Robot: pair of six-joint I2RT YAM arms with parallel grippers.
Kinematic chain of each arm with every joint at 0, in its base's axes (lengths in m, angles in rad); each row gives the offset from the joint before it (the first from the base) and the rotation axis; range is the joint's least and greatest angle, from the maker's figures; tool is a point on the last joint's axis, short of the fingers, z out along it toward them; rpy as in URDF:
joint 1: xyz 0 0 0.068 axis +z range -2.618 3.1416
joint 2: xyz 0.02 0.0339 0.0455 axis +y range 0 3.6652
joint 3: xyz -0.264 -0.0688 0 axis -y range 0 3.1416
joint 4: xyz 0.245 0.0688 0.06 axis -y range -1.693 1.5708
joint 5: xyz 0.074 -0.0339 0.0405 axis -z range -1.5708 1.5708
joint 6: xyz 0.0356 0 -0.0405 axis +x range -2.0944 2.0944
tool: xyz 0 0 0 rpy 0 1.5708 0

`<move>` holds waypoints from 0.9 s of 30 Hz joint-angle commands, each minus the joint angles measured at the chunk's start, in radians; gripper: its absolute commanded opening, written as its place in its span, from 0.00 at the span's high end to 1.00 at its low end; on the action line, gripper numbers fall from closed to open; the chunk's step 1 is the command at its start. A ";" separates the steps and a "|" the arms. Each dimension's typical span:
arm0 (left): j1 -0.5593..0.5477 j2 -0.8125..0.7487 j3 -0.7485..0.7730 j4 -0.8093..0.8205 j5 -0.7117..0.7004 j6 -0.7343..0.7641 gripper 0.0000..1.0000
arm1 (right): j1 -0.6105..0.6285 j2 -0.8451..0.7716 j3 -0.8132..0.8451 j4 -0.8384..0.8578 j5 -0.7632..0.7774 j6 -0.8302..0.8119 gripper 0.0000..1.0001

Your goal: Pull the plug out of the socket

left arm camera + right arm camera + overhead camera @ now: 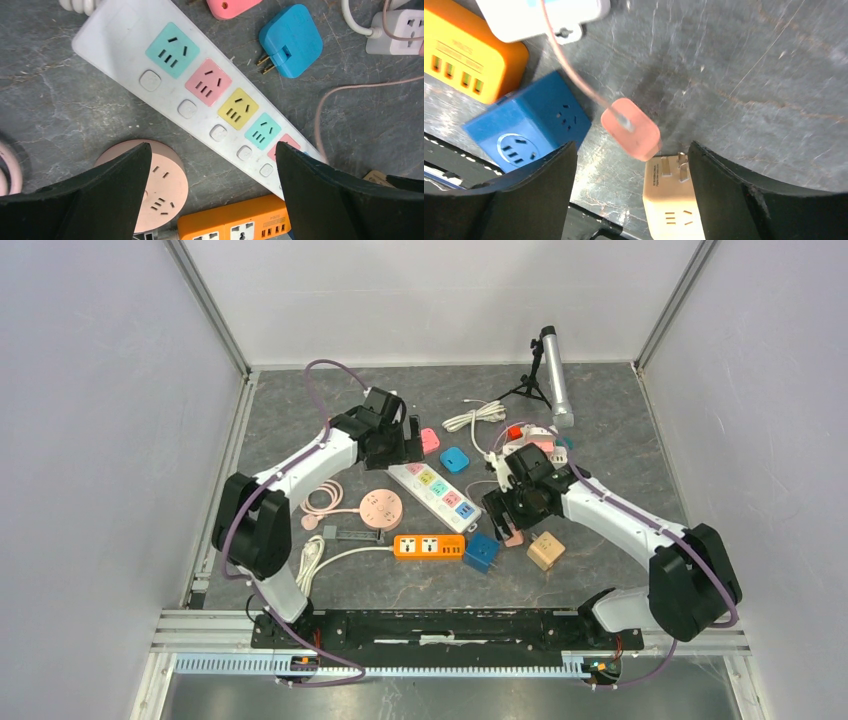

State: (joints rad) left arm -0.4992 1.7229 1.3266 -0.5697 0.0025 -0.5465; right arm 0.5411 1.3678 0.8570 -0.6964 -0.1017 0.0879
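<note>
On the grey table (600,420), the long white power strip (200,100) lies diagonally under the left gripper (212,150), whose 2 fingers are spread wide and hold nothing. The right gripper (632,147) is also spread wide, above the orange strip (469,55), blue cube socket (529,132) and beige cube (671,200). The pink plug (631,129) sits between its fingers, touching neither, apart from the white strip.
</note>
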 commanded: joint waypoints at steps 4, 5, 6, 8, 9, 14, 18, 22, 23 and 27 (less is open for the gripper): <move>0.038 -0.088 -0.013 0.008 -0.058 0.033 0.00 | -0.010 -0.058 0.208 0.038 -0.008 -0.062 0.14; 0.043 -0.092 -0.016 0.008 -0.058 0.031 0.00 | -0.015 -0.063 0.233 0.043 0.005 -0.060 0.14; 0.048 -0.097 -0.019 0.008 -0.058 0.030 0.00 | -0.022 -0.067 0.254 0.046 0.032 -0.059 0.14; 0.055 -0.107 -0.026 0.009 -0.058 0.029 0.00 | -0.038 -0.077 0.279 0.070 0.156 -0.032 0.14; 0.059 -0.112 -0.030 0.010 -0.059 0.027 0.00 | -0.049 -0.084 0.281 0.091 0.223 -0.014 0.15; 0.075 -0.123 -0.040 0.012 -0.046 0.022 0.00 | -0.107 -0.061 0.292 0.218 0.430 0.063 0.09; 0.083 -0.124 -0.043 0.009 -0.031 0.017 0.00 | -0.154 0.001 0.308 0.269 0.455 0.133 0.05; 0.086 -0.128 -0.054 0.008 -0.026 0.012 0.00 | -0.184 0.053 0.309 0.316 0.495 0.176 0.03; 0.086 -0.128 -0.057 0.008 -0.024 0.010 0.00 | -0.189 0.064 0.307 0.334 0.501 0.179 0.03; 0.088 -0.126 -0.063 0.008 -0.014 0.004 0.00 | -0.214 0.109 0.323 0.352 0.503 0.207 0.02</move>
State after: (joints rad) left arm -0.4171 1.6386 1.2716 -0.5739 -0.0235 -0.5392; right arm 0.3470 1.4513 1.1316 -0.4156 0.3531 0.2382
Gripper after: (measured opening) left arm 0.994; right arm 0.979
